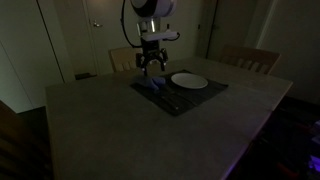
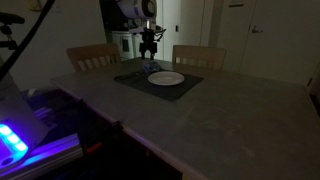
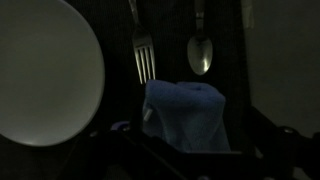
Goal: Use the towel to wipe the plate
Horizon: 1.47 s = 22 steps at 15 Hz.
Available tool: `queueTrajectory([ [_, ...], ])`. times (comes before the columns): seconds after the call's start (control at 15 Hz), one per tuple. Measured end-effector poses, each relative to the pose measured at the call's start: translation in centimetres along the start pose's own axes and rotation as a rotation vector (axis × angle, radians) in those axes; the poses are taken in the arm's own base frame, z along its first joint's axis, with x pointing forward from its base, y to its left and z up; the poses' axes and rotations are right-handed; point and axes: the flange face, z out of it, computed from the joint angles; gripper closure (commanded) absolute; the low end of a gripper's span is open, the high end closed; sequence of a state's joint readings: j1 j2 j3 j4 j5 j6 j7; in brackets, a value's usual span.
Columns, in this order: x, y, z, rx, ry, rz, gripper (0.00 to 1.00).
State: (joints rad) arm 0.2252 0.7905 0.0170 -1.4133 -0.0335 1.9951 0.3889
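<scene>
Dim room, doors and pale walls at back. Large grey rectangular table (image 1: 120, 125) filled both exterior views, with two wooden chairs (image 1: 250, 58) behind it. A dark rectangular placemat (image 1: 190, 97) lay on the far part of the table, and a round white plate (image 1: 189, 81) sat on it.

In the wrist view the plate (image 3: 45, 70) took the left side of the frame. A metal fork (image 3: 145, 60) lay just right of it, a metal spoon (image 3: 200, 52) further right; both ran top to bottom and were apart from the plate.

The crumpled blue cloth towel (image 3: 185, 115) sat bunched at lower centre, below the fork and spoon, beside the plate and not on it.

The black robot gripper (image 1: 151, 66) hung over the mat's left end, left of the plate. Wrist view: dark fingers (image 3: 120, 140) spread wide either side of the towel, gripping nothing. They did not touch the cloth.
</scene>
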Motion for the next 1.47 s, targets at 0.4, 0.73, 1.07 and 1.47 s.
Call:
queueTrajectory([
  [0.4, 0.8, -0.1, 1.0, -0.025, -0.052, 0.002, 0.00],
  [0.73, 0.9, -0.4, 1.3, -0.039, -0.062, -0.001, 0.00],
  [1.07, 0.0, -2.6, 1.3, -0.087, -0.042, -0.027, 0.00],
  [1.47, -0.1, -2.8, 2.7, -0.130, -0.037, -0.003, 0.00],
])
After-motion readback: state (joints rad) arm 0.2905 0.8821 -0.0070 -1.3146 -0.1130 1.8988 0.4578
